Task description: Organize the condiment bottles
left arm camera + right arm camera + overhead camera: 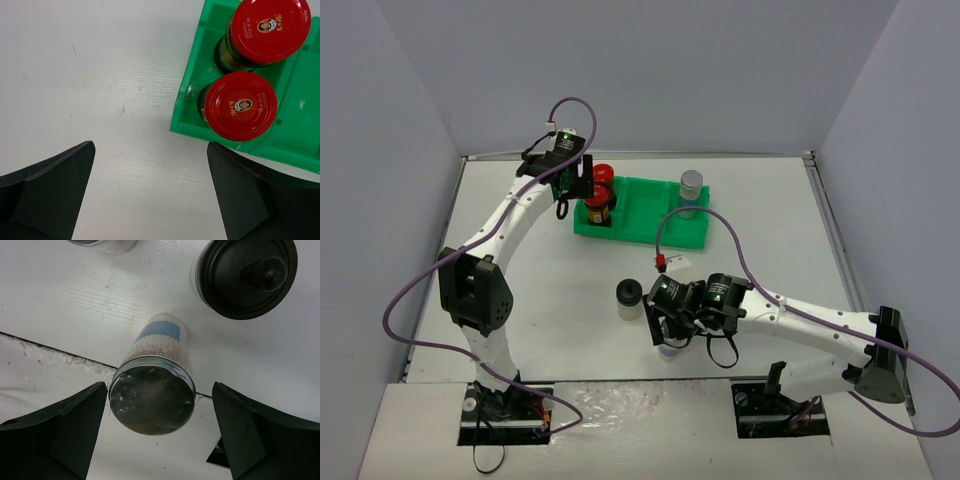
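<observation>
Two red-capped condiment bottles stand in the left compartment of the green tray. My left gripper hangs open just beside that end of the tray, with nothing between its fingers. A silver-capped bottle stands in the tray's right compartment. Another silver-capped bottle stands upright near the table's front seam. My right gripper is open around its cap, with a gap showing on the right side. A black-capped bottle stands on the table just beyond, also visible from above.
Part of one more jar shows at the top edge of the right wrist view. The table's front seam runs under the right gripper. A purple cable with a red clip loops above the right arm. Grey walls enclose the table.
</observation>
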Motion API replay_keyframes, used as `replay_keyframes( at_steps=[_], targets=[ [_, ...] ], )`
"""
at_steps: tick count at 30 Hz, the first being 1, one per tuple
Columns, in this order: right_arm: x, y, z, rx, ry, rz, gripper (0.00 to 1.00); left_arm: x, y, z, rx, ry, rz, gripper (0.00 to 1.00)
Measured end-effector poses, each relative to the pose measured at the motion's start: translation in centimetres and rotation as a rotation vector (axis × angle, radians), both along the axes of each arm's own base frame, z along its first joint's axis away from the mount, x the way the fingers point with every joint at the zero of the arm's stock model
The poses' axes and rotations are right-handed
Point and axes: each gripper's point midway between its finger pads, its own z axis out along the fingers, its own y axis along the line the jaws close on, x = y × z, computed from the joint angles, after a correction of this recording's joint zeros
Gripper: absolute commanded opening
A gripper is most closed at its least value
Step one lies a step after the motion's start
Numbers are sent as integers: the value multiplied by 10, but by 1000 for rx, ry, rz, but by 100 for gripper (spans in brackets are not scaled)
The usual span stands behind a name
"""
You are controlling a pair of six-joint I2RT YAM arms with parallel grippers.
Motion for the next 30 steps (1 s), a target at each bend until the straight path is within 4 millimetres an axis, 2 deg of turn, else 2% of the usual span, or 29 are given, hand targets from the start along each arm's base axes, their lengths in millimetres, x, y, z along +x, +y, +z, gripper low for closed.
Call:
replay_keyframes(
  at_steps=[5, 10, 11, 16, 17, 18, 25, 27, 30],
  targets=[
    [0, 0, -1, 0, 0, -3, 77, 0, 0, -1, 2, 2, -2, 93],
    [-1, 1, -6, -15, 4, 0, 62, 0, 0, 0, 4, 2, -3, 93],
    [-1, 2, -8, -18, 5, 1, 55, 0, 0, 0, 4, 2, -3, 93],
    [0, 4, -10, -21, 5, 3, 5, 0, 1, 0, 5, 1, -2, 94],
    [0, 4, -10, -21, 4, 3, 2, 0, 1, 0, 6, 1, -1, 94],
    [0, 4, -10, -21, 4, 2, 0, 0, 1, 0, 7, 1, 0, 93],
    [1, 5, -6, -24, -4, 21, 0, -2, 3, -5, 14, 11, 4, 93],
    [5, 11, 8, -13, -19, 35, 0, -2, 4, -5, 14, 11, 5, 93],
    [16, 33, 42, 68, -74, 50, 0, -1, 5, -5, 14, 12, 7, 93]
  ],
)
